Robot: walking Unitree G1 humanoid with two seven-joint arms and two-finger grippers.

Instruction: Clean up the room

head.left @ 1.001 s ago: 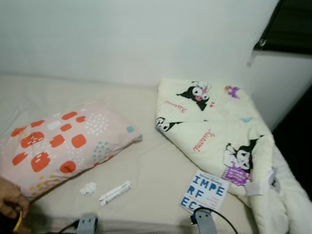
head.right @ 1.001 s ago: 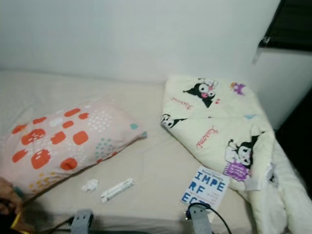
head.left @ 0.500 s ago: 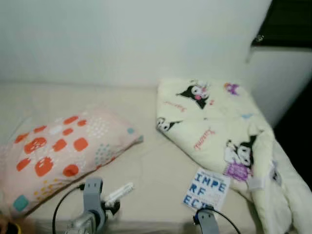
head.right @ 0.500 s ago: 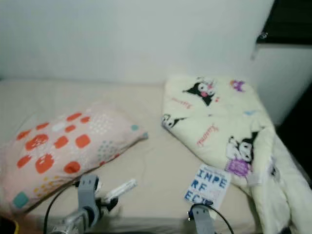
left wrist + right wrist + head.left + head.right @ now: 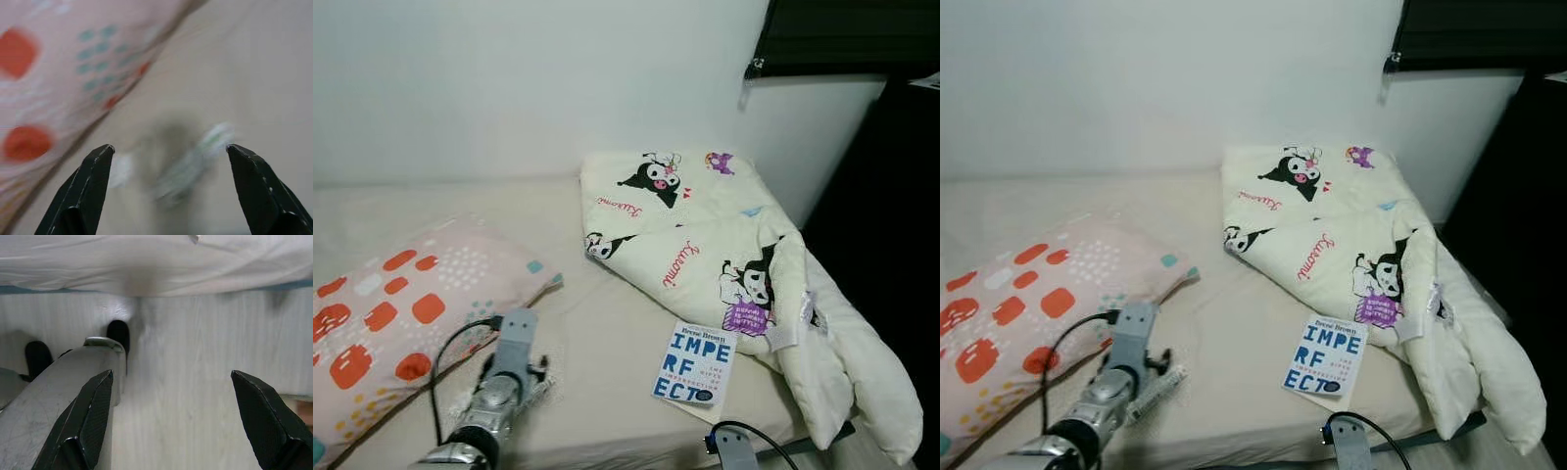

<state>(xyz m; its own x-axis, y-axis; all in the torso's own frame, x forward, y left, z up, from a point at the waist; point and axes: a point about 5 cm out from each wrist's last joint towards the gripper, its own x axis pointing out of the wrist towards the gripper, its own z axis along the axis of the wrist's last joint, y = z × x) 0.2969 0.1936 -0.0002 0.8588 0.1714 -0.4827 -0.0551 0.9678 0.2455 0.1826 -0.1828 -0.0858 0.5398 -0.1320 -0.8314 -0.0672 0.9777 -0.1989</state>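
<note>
Left gripper (image 5: 166, 161) is hovering with fingers spread wide over a white tube (image 5: 1157, 383) lying on the bed (image 5: 607, 343) beside the spotted pillow (image 5: 401, 304); a book (image 5: 695, 364) and folded blanket (image 5: 705, 245) are lying further right.

I see a plain white wall (image 5: 529, 88) running behind the bed's far edge. A dark window blind (image 5: 842, 34) hangs at the far right corner, above a black gap (image 5: 901, 215) beside the bed's right edge. Pale floorboards (image 5: 186, 382) lie below.
</note>
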